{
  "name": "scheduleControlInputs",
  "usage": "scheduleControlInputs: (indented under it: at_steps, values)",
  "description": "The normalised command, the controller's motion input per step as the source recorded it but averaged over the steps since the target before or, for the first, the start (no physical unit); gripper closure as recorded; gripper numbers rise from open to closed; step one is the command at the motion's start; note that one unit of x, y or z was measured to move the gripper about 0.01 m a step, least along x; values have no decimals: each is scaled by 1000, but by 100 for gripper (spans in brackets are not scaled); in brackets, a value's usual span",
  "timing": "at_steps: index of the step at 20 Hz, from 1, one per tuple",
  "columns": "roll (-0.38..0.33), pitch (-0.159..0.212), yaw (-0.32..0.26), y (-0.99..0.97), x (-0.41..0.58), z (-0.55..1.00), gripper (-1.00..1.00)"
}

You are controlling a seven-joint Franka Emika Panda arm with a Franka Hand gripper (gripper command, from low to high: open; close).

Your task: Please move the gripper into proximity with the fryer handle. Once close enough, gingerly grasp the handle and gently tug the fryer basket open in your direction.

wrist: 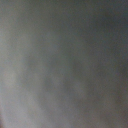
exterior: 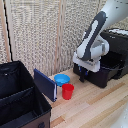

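**A:** Biggest thing first: the air fryer (exterior: 112, 55) sits at the exterior view's right, a boxy black unit on the wooden table (exterior: 95, 107). Its lower half, the fryer basket (exterior: 102, 75), looks already slid some way out toward us, and I can see into its open top.

**B:** How would that drawer handle?

**A:** Rigid, I'd guess, and moderately heavy. It should slide on its track, so a straight, gentle pull seems right. Pull crooked and it might bind, or drag the whole fryer along.

**B:** And where do you take hold?

**A:** At the fryer handle, on the drawer's front face. But the white arm (exterior: 95, 35) comes down right over that spot, so I can't pick the bar out at all.

**B:** The gripper?

**A:** The gripper (exterior: 82, 75) is down against the drawer's front corner, dark fingers on black plastic. Apart or clamped, I can't tell.

**B:** Does the wrist camera help?

**A:** No, it's a grey blur, nothing readable.
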Motion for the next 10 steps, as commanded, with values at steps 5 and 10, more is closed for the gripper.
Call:
scheduleControlInputs:
  at_steps: [5,10]
  values:
    - [0,28,-55,38,0,238,-100]
    - [0,16,-88,-18,0,493,-100]
